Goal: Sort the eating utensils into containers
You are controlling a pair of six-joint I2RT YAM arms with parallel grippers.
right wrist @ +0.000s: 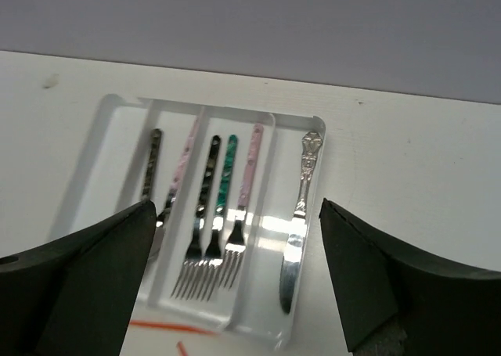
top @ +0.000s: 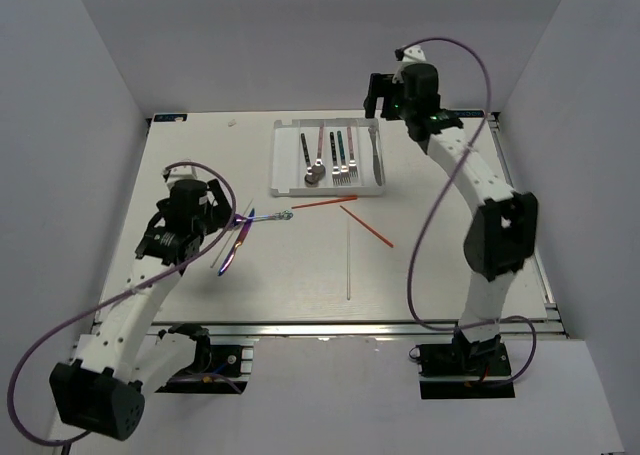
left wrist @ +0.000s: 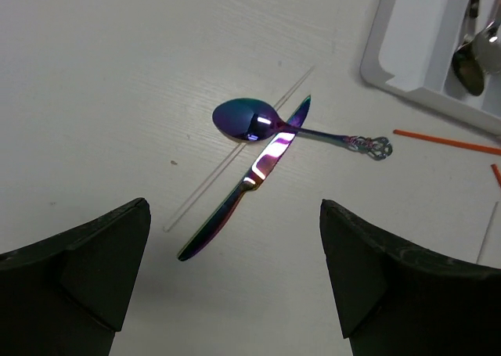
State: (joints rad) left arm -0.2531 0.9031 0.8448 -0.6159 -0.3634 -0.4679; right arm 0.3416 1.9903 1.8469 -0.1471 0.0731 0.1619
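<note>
An iridescent purple spoon (left wrist: pixel 246 121) lies on the table with an iridescent knife (left wrist: pixel 266 162) crossed under its handle and a clear chopstick (left wrist: pixel 227 164) beside them. My left gripper (left wrist: pixel 233 215) hovers open above the knife's handle end, empty. The white divided tray (top: pixel 285 165) holds spoons, three forks (right wrist: pixel 215 215) and a silver knife (right wrist: pixel 297 215) in its right compartment. My right gripper (right wrist: pixel 235 207) hangs open and empty above the tray's far side (top: pixel 378 95). Two red-orange chopsticks (top: pixel 325 203) (top: pixel 366 225) lie just in front of the tray.
A pale thin chopstick (top: pixel 348 260) lies lengthwise in the middle of the table. Grey walls close in the table on the left, right and back. Purple cables loop beside both arms.
</note>
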